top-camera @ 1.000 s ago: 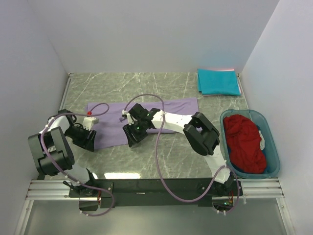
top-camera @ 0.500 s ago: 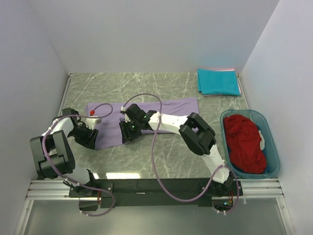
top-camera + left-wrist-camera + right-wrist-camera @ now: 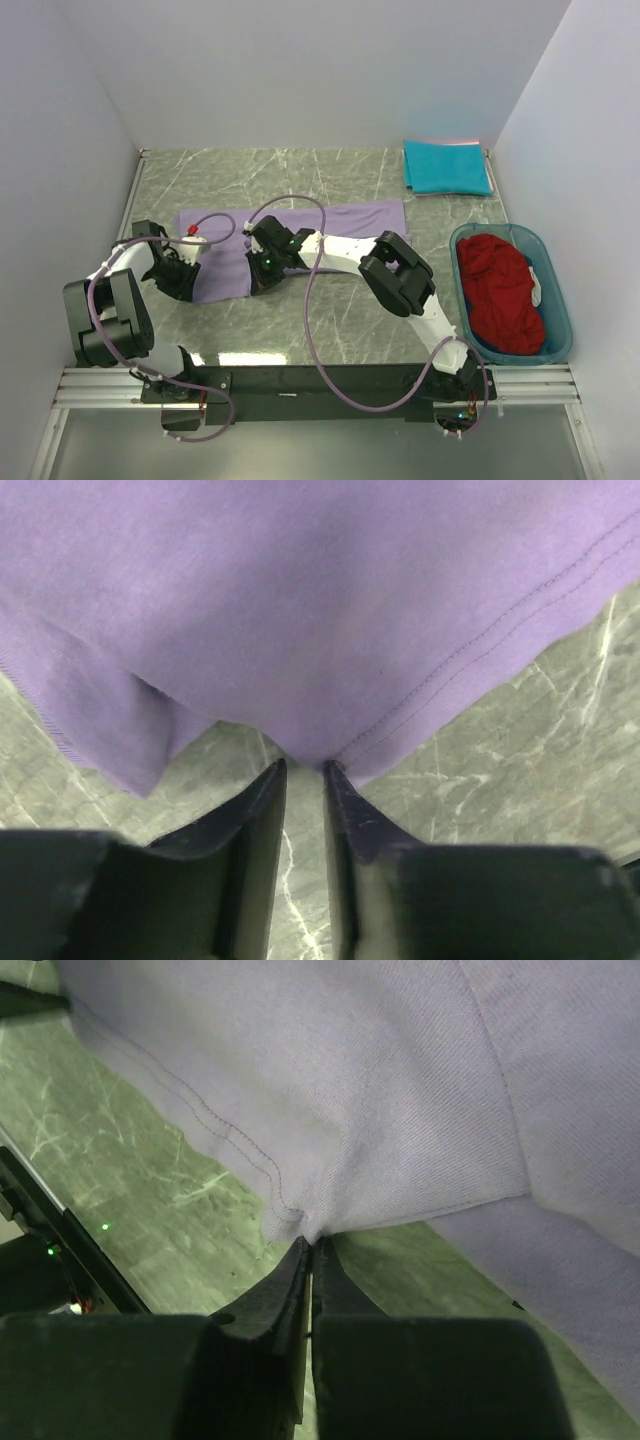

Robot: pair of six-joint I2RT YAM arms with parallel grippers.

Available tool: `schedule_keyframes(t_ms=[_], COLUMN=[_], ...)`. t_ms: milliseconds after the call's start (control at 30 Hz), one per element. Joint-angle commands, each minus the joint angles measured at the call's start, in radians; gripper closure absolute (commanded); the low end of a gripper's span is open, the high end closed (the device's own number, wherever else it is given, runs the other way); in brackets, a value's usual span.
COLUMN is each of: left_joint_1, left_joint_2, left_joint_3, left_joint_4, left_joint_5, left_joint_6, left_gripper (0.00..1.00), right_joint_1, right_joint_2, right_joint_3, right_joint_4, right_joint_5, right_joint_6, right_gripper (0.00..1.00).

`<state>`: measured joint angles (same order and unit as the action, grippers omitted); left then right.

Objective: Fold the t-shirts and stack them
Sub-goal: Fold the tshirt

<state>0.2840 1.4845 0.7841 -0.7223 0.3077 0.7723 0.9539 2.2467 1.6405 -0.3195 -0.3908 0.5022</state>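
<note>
The lavender t-shirt (image 3: pixel 330 222) lies spread flat across the middle of the table. My left gripper (image 3: pixel 192 290) is at the left end of its near hem. In the left wrist view the lavender cloth (image 3: pixel 330 610) puckers to a point between my nearly closed left gripper (image 3: pixel 305 768). My right gripper (image 3: pixel 257 285) is on the same near edge, further right. In the right wrist view it (image 3: pixel 311 1243) is shut tight on the stitched hem of the lavender t-shirt (image 3: pixel 380 1090). A teal t-shirt (image 3: pixel 445 167) lies folded at the back right. The dark red t-shirt (image 3: pixel 500 290) is bundled in the bin.
The translucent teal bin (image 3: pixel 562 312) stands at the right edge, against the side wall. White walls close in the table on the left, back and right. Purple cables loop from both arms over the marbled green tabletop (image 3: pixel 300 330).
Both grippers have moved in to the lavender t-shirt's near edge and closed from open onto its hem. The shirt itself has not shifted.
</note>
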Motion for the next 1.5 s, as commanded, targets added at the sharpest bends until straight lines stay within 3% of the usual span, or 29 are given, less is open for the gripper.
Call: schedule_keyframes(t_ms=[0, 200, 333, 467, 733, 833, 967, 1133, 1367, 1467], left_joint_1=[-0.016, -0.016, -0.032, -0.088, -0.126, -0.124, -0.118, -0.118, -0.115, -0.114], left_joint_2=[0.043, 0.005, -0.007, -0.03, 0.008, 0.008, -0.009, 0.039, 0.209, 0.273], left_joint_3=[-0.066, -0.063, -0.071, -0.126, -0.144, -0.115, 0.027, 0.318, 0.653, 0.728], left_joint_4=[-0.019, -0.06, -0.065, 0.015, 0.035, 0.0, -0.123, -0.258, -0.275, -0.244], left_joint_5=[0.033, 0.067, 0.042, -0.071, -0.13, -0.092, -0.003, 0.07, 0.117, 0.113], left_joint_6=[-0.002, 0.015, 0.012, -0.008, -0.031, -0.03, -0.033, -0.057, -0.114, -0.139], left_gripper=[0.63, 0.52, 0.53, 0.56, 0.84, 0.99, 0.99, 0.99, 0.99, 0.99], right_joint_1=[0.0, -0.004, -0.004, -0.012, -0.023, -0.029, -0.056, -0.109, -0.162, -0.181], right_joint_2=[0.025, 0.03, 0.031, 0.03, 0.017, -0.001, -0.033, -0.059, 0.033, 0.074], right_joint_3=[0.027, 0.019, 0.021, 0.019, -0.002, -0.011, -0.011, 0.053, 0.249, 0.309], right_joint_4=[-0.041, -0.036, -0.035, -0.026, -0.007, 0.011, 0.036, 0.043, 0.023, 0.037], right_joint_5=[0.018, 0.009, 0.006, -0.006, -0.037, -0.059, -0.089, -0.129, -0.152, -0.164], right_joint_6=[-0.019, -0.017, -0.014, -0.002, 0.018, 0.027, 0.036, 0.03, 0.019, 0.033], right_gripper=[0.99, 1.0, 1.0, 1.0, 1.0, 1.0, 1.0, 1.0, 1.0, 1.0])
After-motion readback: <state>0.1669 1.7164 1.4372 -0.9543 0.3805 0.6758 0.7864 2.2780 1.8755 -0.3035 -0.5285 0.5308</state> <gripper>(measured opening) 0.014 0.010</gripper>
